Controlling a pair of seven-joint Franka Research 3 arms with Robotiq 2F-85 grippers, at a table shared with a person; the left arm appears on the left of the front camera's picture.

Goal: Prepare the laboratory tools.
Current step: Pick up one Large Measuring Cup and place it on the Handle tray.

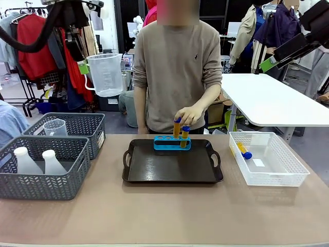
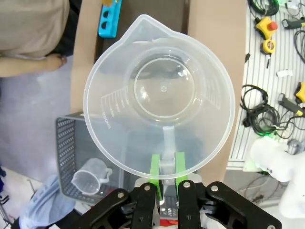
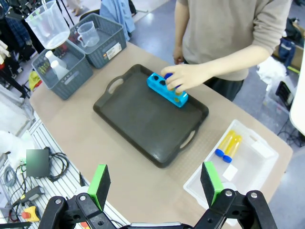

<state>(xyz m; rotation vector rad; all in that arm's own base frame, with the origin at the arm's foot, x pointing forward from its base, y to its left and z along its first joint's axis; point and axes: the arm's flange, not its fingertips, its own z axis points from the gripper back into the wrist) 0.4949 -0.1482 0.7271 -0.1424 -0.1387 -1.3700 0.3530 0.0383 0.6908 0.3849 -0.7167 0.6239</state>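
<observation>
Hanging high above the grey baskets (image 1: 49, 170) at the tabletop's (image 1: 164, 216) left edge, the big clear beaker (image 1: 105, 74) is clamped by its handle in the left jaws. It sits upright, mouth up, long axis vertical, with open air beneath it. From the left wrist its spout points away from the jaws, toward the blue rack (image 2: 109, 19). Below, the near basket holds two white flasks (image 1: 38, 160), upright with necks up. The far basket holds a small beaker (image 1: 55, 127).

At the middle, the dark tray (image 1: 169, 167) lies with its long side along the tabletop's front edge. Its floor is bare in front of the rack. Two yellow tubes (image 1: 181, 131) stand upright in the rack, blue caps up, and the person's hand (image 1: 191, 114) is on them.

Right of the tray, with a gap between, is the white basket (image 1: 288, 170). Two more tubes (image 3: 228, 145) lie flat in it side by side, caps toward the robot's side. The right jaws are wide apart, high over the tabletop's near edge, holding nothing.
</observation>
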